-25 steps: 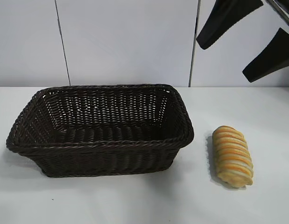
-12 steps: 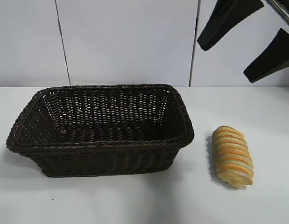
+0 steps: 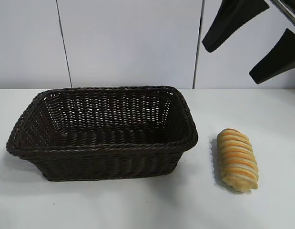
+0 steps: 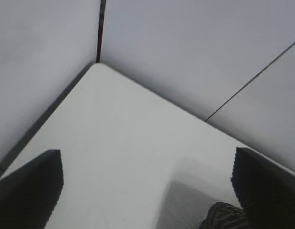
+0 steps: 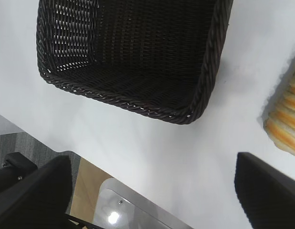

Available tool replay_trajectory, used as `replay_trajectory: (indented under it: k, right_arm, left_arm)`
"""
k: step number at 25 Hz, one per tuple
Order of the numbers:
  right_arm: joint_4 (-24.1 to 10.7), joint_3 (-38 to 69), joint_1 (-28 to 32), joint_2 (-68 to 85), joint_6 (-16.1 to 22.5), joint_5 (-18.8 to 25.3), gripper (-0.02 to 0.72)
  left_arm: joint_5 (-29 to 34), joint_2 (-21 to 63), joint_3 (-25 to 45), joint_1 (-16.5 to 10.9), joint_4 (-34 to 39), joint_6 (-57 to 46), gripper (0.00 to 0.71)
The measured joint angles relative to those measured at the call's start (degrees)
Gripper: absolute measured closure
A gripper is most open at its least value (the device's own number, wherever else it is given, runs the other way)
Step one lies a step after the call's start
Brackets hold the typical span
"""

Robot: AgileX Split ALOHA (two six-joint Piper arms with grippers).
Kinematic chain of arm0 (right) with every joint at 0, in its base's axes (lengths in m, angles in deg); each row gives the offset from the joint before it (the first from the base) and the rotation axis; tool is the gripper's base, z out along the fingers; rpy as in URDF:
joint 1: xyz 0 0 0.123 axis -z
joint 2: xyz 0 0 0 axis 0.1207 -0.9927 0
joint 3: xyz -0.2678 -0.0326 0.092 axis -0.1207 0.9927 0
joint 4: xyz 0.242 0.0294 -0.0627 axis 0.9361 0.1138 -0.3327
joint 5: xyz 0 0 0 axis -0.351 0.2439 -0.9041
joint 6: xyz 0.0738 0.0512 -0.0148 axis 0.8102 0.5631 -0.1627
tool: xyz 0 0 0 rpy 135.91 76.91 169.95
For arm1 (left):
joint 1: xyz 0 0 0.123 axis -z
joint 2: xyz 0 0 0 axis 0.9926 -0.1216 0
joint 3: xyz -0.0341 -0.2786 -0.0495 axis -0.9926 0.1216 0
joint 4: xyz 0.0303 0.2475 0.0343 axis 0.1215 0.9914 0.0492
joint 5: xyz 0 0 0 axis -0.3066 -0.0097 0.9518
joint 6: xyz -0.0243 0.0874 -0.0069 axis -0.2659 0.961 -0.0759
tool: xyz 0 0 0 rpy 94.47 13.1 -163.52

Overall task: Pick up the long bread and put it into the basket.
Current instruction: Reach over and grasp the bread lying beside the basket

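Note:
The long bread [image 3: 237,160], golden-tan with orange and cream stripes, lies on the white table to the right of the basket [image 3: 104,148], a dark brown woven wicker basket that is empty. My right gripper [image 3: 240,45] hangs open high at the upper right, well above the bread and empty. In the right wrist view its fingers [image 5: 35,195] stand wide apart, with the basket [image 5: 137,102] and one end of the bread [image 5: 285,119] below. My left gripper [image 4: 147,191] is open and empty over bare table; it is out of the exterior view.
The white table [image 3: 137,205] runs back to a pale panelled wall [image 3: 128,43]. In the right wrist view the table's edge, a metal frame [image 5: 133,210] and the floor show beyond it. A basket corner [image 4: 223,217] shows in the left wrist view.
The right gripper's fingers have shifted very slightly in the exterior view. The bread and basket have not moved.

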Motion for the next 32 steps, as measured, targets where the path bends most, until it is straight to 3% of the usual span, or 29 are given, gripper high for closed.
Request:
replay_trajectory:
  k: [4, 11, 14, 18, 28, 32]
  right_arm:
    - [0.0, 0.0, 0.0, 0.0, 0.0, -0.32, 0.065]
    - [0.0, 0.0, 0.0, 0.0, 0.0, -0.96, 0.065]
    - [0.0, 0.0, 0.0, 0.0, 0.0, -0.96, 0.065]
    - [0.0, 0.0, 0.0, 0.0, 0.0, -0.96, 0.065]
    - [0.0, 0.0, 0.0, 0.0, 0.0, -1.09, 0.065]
    - [0.0, 0.0, 0.0, 0.0, 0.0, -1.09, 0.065]
  left_arm:
    - [-0.05, 12.89, 6.27, 1.32, 0.75, 0.53, 0.016]
    - [0.71, 40.02, 33.29, 1.43, 6.24, 0.53, 0.016]
    - [0.68, 47.37, 41.27, 1.43, 9.06, 0.53, 0.016]
    - [0.68, 51.81, 50.23, 1.43, 11.65, 1.11, 0.016]
    - [0.49, 51.81, 72.99, 2.99, 12.88, -1.78, 0.016]
    - [0.39, 51.76, 75.25, 3.56, 12.88, -1.91, 0.016]
